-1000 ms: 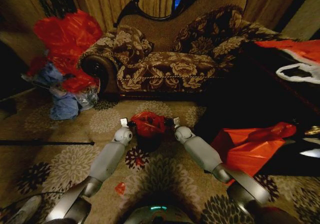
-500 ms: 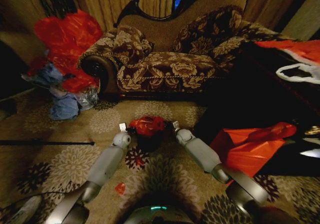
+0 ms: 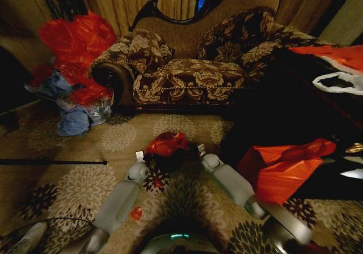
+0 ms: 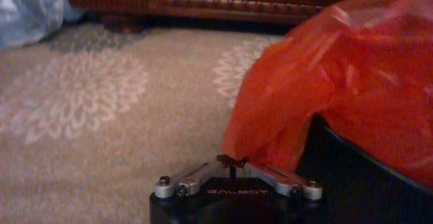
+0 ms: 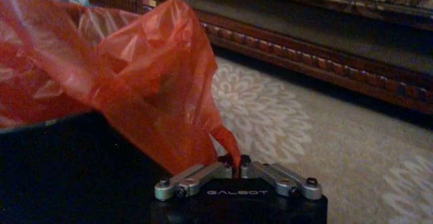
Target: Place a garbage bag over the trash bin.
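The small black trash bin (image 3: pixel 168 162) stands on the patterned carpet in front of me. The glossy red garbage bag (image 3: pixel 167 143) bulges over its top. My left gripper (image 3: pixel 140 156) is at the bin's left side and my right gripper (image 3: pixel 201 149) at its right side. In the left wrist view the left gripper (image 4: pixel 232 164) is shut on the garbage bag's (image 4: pixel 325 82) lower edge, beside the bin's dark wall (image 4: pixel 352 188). In the right wrist view the right gripper (image 5: pixel 237 166) is shut on a twisted corner of the garbage bag (image 5: pixel 135 92), next to the bin (image 5: pixel 61 168).
A floral sofa (image 3: pixel 187 67) stands behind the bin. Big red sacks (image 3: pixel 76 38) and blue bags (image 3: pixel 74 121) are piled at the left. A red-orange plastic sheet (image 3: pixel 283 169) leans on dark furniture at the right. A red scrap (image 3: pixel 136 212) lies on the carpet near me.
Both grippers have moved down and back toward me, pulling the bag's edges down beside the bin. The bag's mound is now wider and lower.
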